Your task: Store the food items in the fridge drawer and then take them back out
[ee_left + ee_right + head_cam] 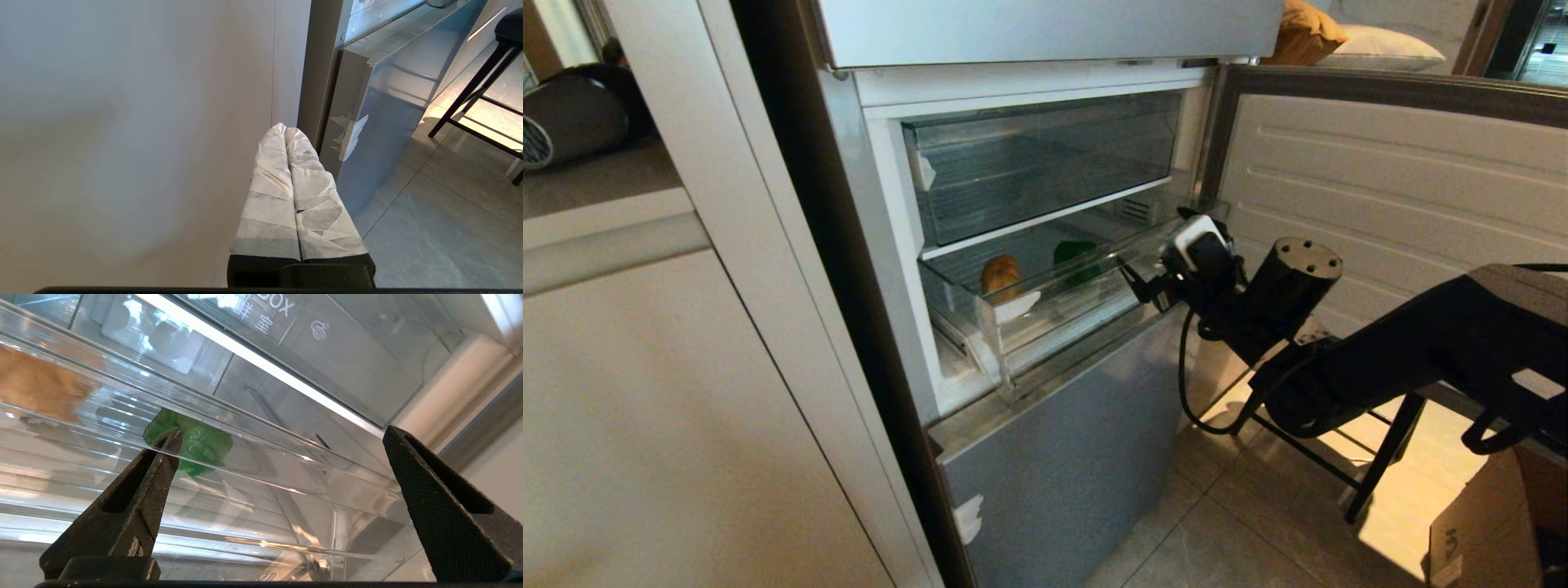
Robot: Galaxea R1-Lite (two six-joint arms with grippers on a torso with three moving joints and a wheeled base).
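The clear fridge drawer [1045, 306] stands pulled partway out of the silver-grey fridge. Inside it lie the food items: a tan-brown potato [1001, 276] toward the left and a dark green pepper [1076, 260] to its right. My right gripper [1137, 287] is open just in front of the drawer's right end, level with the front lip. In the right wrist view the gripper [282, 435] spans the lip [286, 457], with the pepper [200, 449] and the potato [36, 386] showing through the plastic. My left gripper [286, 130] is shut and empty, parked low beside the cabinet.
A second clear drawer [1045, 163] sits closed above. The fridge door [1388, 180] is swung open on the right behind my right arm. Below is the grey lower compartment front [1062, 457]. Black stool legs [1380, 457] and a cardboard box [1494, 523] stand on the tiled floor.
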